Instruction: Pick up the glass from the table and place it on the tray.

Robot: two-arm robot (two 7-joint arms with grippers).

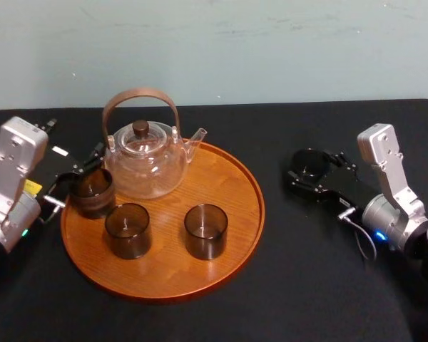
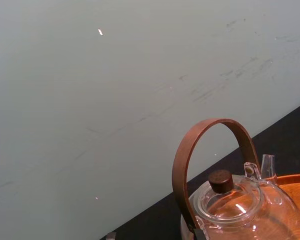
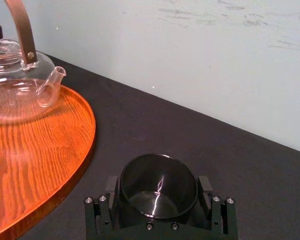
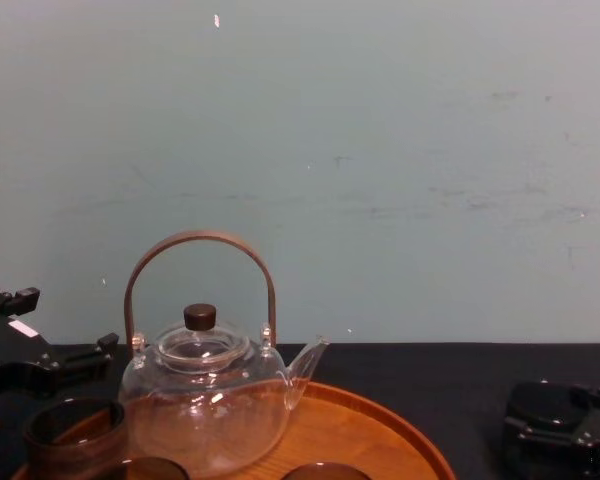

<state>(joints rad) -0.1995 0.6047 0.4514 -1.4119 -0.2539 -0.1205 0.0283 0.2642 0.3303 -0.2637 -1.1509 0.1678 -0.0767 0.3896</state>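
On tray (image 1: pixel 235 199): one teapot (image 1: pixel 146 160), three glasses (image 1: pixel 205 230). Left gripper (image 1: pixel 78 178) beside 10 o'clock glass (image 1: pixel 93 192), open and empty. Right gripper (image 1: pixel 308 169), tray's 3 o'clock, open around fourth glass (image 3: pixel 158 187).

Left gripper (image 1: pixel 80 178) reaches in at nine o'clock; right gripper (image 1: pixel 309 167), at three o'clock, is open around a glass (image 3: pixel 157 187), wrist low.

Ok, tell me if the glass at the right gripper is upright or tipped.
Upright: the glass has its round open mouth facing up, between the right gripper's open fingers, beside the tray, not on it.
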